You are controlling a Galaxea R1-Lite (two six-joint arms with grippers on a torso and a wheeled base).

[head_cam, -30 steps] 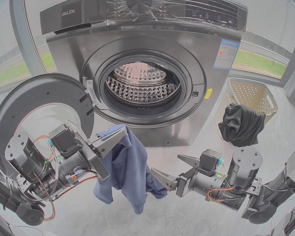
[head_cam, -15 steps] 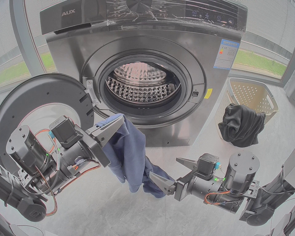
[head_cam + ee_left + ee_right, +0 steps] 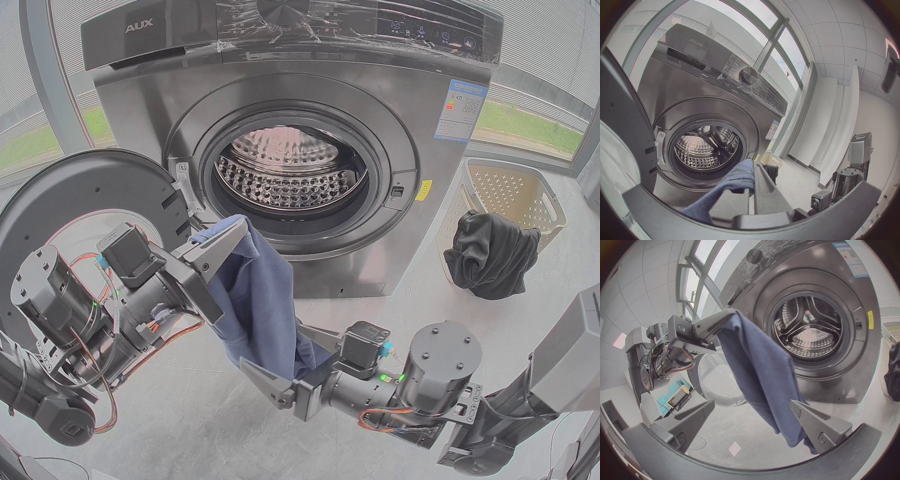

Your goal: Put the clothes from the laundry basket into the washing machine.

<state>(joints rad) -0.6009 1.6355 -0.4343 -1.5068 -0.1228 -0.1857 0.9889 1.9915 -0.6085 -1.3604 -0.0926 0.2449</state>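
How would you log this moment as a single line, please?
left hand: shut on blue shirt, before washing machine opening | right hand: open around shirt's lower end | black garment: over laundry basket rim

Bright, even daylight from the windows [image 3: 537, 119] behind and beside the washing machine [image 3: 137, 112]. Hard white glare on the plastic film over the control panel [image 3: 350, 25], bright gleams inside the steel drum [image 3: 284, 156], a pale sheen on the door glass [image 3: 72, 240]. Flat and matte on the blue cloth [image 3: 262, 300]. Only faint, soft shadows on the pale floor [image 3: 187, 431]. Strongly bent toward the edges, fisheye fashion; black corners around both wrist views.
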